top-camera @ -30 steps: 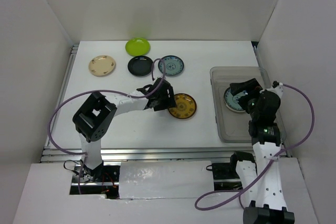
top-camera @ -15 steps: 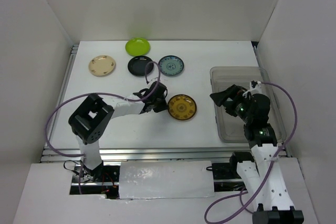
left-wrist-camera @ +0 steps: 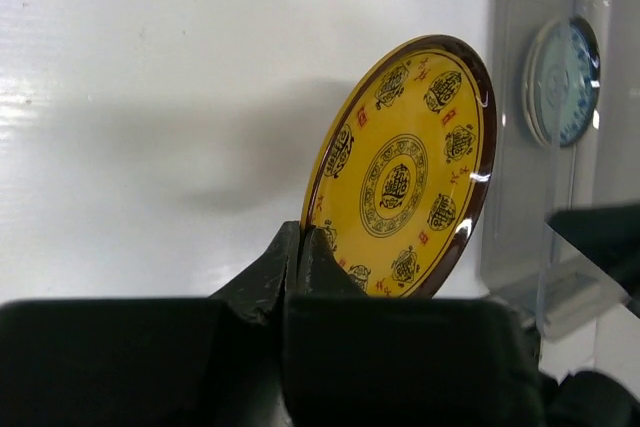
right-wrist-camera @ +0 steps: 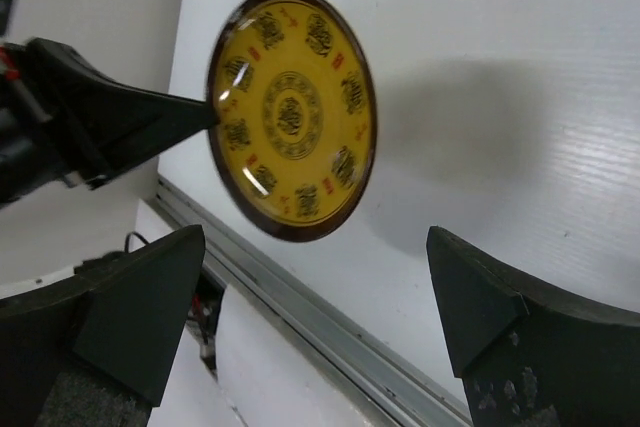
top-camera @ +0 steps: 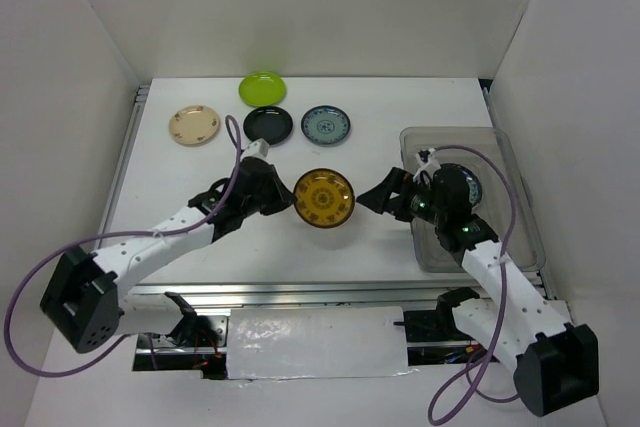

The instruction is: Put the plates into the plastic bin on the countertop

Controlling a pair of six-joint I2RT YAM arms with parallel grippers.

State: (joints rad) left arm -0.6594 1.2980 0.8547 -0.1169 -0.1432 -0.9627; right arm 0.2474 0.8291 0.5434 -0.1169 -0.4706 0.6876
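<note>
Moved: amber plate (top-camera: 323, 198), lifted off countertop (top-camera: 450, 107) (tilted on edge).
Left gripper (top-camera: 292, 201): pinching its left rim.
Right gripper (top-camera: 385, 194): spread, just right of plate.
Plastic bin (top-camera: 420, 247): right side.

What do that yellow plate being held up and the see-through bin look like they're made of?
Yellow plate: likely glazed ceramic or melamine, glossy, with sharp highlights along its brown rim. Bin: clear, smooth plastic; a blue plate shows through its wall.
</note>
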